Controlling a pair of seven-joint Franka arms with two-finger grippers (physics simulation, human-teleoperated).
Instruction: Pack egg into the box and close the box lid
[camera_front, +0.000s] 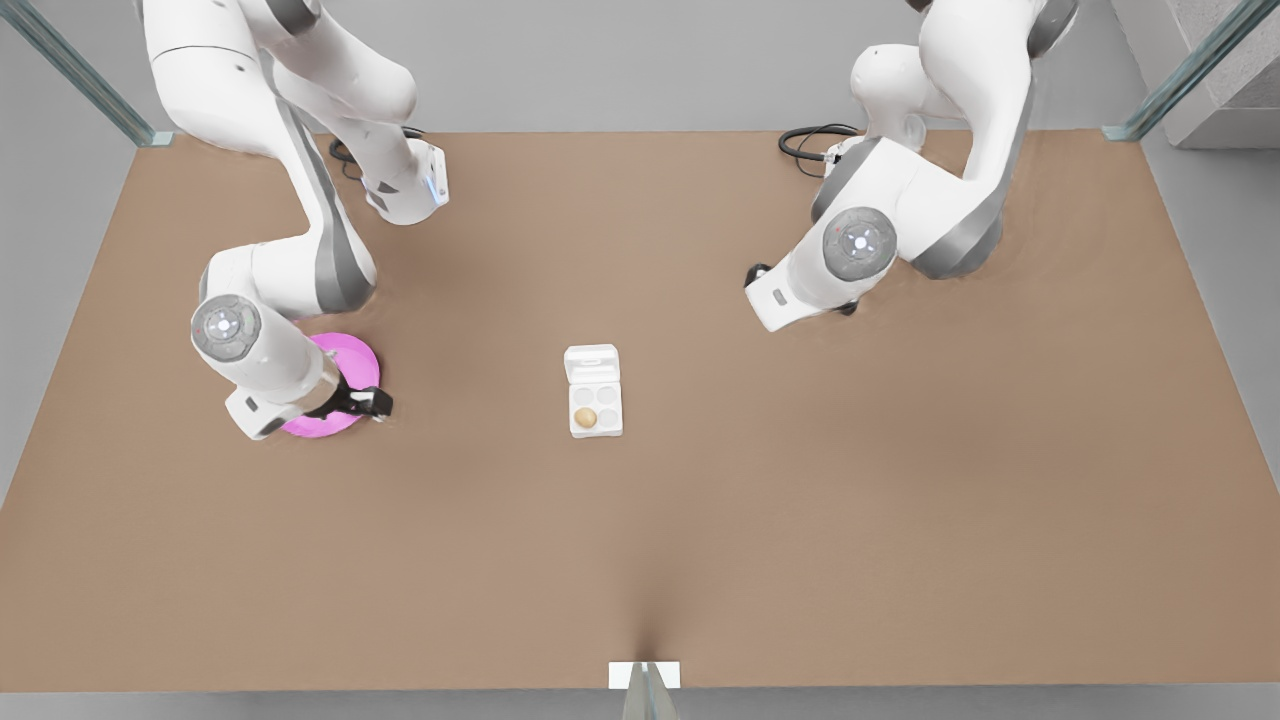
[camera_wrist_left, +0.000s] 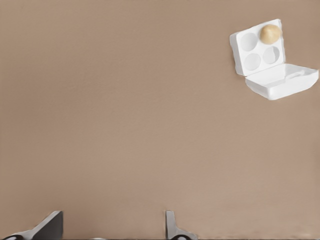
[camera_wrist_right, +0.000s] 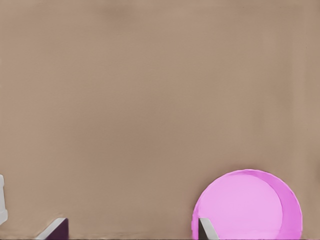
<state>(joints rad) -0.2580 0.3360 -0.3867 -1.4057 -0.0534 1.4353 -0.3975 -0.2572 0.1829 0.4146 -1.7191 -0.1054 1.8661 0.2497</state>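
The white box (camera_front: 605, 397) lies near the table's middle, its tray showing round cups. The tan egg (camera_front: 585, 417) sits in the near cup on the front view's left, and the left wrist view shows the egg (camera_wrist_left: 270, 33) in a corner cup of the box (camera_wrist_left: 252, 61). The box lid (camera_front: 592, 362) is folded open on the far side; the left wrist view has the lid (camera_wrist_left: 282, 80) too. My right gripper (camera_front: 365, 403) hangs open and empty at the pink plate's edge. My left gripper (camera_wrist_left: 111, 227) is open and empty, well off to the front view's right of the box.
A round pink plate (camera_front: 345, 360) lies on the front view's left, partly under the right arm; the right wrist view shows the plate (camera_wrist_right: 247, 202) beside one finger. Black cables (camera_front: 815, 140) coil at the table's far edge. Bare brown tabletop (camera_front: 800, 500) surrounds the box.
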